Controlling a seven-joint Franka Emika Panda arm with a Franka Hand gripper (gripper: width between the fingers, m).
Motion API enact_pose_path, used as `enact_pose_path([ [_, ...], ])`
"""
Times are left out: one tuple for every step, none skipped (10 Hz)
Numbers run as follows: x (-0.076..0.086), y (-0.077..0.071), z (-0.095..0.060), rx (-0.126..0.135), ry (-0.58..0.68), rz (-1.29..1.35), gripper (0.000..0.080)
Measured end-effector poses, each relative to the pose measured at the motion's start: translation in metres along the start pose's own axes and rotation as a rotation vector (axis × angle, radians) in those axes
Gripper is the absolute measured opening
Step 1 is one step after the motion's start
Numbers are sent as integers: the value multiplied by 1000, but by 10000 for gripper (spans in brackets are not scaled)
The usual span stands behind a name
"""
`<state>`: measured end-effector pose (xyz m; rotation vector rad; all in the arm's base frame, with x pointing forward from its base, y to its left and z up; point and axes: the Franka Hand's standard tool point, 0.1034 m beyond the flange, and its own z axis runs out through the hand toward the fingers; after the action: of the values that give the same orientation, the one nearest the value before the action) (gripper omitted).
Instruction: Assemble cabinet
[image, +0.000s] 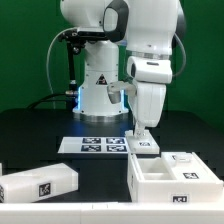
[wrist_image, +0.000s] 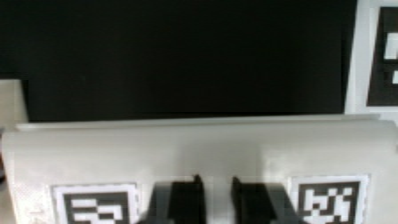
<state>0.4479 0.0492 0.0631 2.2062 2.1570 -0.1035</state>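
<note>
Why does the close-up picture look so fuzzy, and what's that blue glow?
Wrist view: the white cabinet piece fills about the lower half of the frame, so near the lens that it and its tags look blurry. Exterior view: sharper, with a blue light glowing at the robot's base.

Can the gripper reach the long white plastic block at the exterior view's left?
Probably yes: the long white plastic block lies alone on the black table, top uncovered; the gripper hangs near the white tray-like box.

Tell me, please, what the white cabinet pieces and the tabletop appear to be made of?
The cabinet pieces look like matte white plastic, probably: uniform colour, smooth faces, rounded moulded edges. The tabletop looks matte black, perhaps cloth or a mat; little shine shows, and its texture is too blurred to tell.
</note>
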Motion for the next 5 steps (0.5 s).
enact_pose_path([
  [1,-1,2,3,1,1,64],
  [1,-2,2,4,0,1,64],
  [0,-2,3,4,1,-2,64],
  [-2,0,5,4,1,-8,64],
  [-4,4,3,4,-3,-5,64],
])
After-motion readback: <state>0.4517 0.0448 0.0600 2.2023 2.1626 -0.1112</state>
